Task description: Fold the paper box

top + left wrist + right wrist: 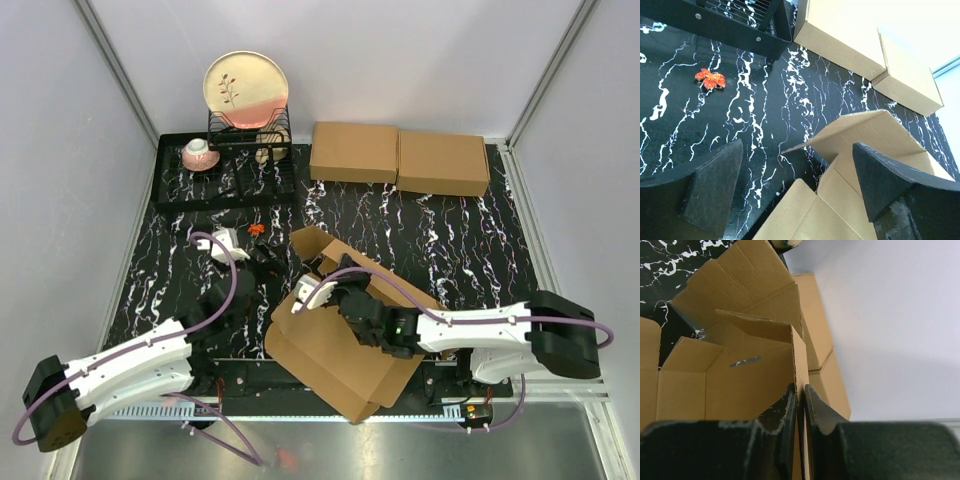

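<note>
Paper box (pixel 315 365), part-folded, on table (pixel 450 240).
Right gripper (pixel 800 402) clamped on its raised panel, seemingly tight; left gripper (pixel 795 155) wide open, empty.

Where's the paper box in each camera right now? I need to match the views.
Top external: paper box bottom centre, partly under the right gripper.
Left wrist: lower right, ahead of the open left gripper.
Right wrist: fills the left, one wall pinched by the right gripper.
Shared landmark: the pair of flat boxes behind it.
</note>
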`<state>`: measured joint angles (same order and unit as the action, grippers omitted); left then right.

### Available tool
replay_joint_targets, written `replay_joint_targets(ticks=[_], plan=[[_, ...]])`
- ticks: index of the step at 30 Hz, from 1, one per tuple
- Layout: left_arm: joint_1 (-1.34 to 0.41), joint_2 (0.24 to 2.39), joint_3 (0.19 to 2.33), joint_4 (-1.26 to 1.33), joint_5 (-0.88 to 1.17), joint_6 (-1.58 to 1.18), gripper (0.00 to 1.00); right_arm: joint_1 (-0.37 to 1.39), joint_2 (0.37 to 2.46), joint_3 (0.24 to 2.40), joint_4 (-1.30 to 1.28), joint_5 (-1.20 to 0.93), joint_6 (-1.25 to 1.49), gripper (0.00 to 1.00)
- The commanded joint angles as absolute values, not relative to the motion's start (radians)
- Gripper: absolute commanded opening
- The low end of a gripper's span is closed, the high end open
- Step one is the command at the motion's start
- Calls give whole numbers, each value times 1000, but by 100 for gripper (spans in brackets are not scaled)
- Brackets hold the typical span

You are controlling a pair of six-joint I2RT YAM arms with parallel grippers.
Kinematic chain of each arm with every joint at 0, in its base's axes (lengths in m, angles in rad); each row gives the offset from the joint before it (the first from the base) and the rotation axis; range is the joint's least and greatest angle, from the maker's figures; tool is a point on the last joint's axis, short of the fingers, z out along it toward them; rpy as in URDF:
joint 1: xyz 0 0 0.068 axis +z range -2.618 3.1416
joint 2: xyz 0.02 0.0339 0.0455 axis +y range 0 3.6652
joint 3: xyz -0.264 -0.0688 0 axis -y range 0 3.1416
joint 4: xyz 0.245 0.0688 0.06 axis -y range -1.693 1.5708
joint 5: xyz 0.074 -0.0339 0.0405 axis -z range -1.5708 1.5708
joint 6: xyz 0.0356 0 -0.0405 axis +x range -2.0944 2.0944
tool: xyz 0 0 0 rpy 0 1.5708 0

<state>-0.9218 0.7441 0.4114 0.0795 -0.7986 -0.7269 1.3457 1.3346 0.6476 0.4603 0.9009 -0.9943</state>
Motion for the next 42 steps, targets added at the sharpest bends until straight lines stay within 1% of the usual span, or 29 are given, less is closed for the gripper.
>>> replay_joint_targets(ticks=[1,2,6,11,12,17,23,27,31,36,37,40,41,42], plan=[[-911,765,379,239,-764,-726,96,1353,1252,692,296,910,-747,18],[-910,770,368,256,-761,-713,98,1351,1244,695,273,891,-739,18],[-905,795,345,348,-733,-672,99,1341,1238,704,239,871,-698,18],[-902,819,261,573,-664,-589,99,1338,1236,686,224,864,-647,18],[-900,827,244,668,-655,-569,99,1336,1236,683,221,862,-641,18],[-896,937,169,883,-635,-490,99,1327,1233,663,206,858,-606,18],[-879,1098,173,1050,-578,-425,99,1316,1210,637,212,845,-592,18],[-853,1219,155,1257,-545,-370,99,1315,1203,637,212,841,-595,18],[-805,1275,163,1298,-482,-385,98,1312,1201,635,210,836,-595,18],[-782,1370,190,1364,-372,-359,95,1313,1198,635,212,830,-594,18],[-779,1385,199,1377,-345,-342,93,1313,1198,634,213,830,-594,18],[-770,1446,210,1431,-276,-330,90,1312,1192,634,213,825,-594,18],[-767,1460,213,1442,-273,-331,85,1312,1190,634,213,825,-592,17],[-764,1488,213,1463,-267,-333,82,1312,1189,634,215,825,-594,18]])
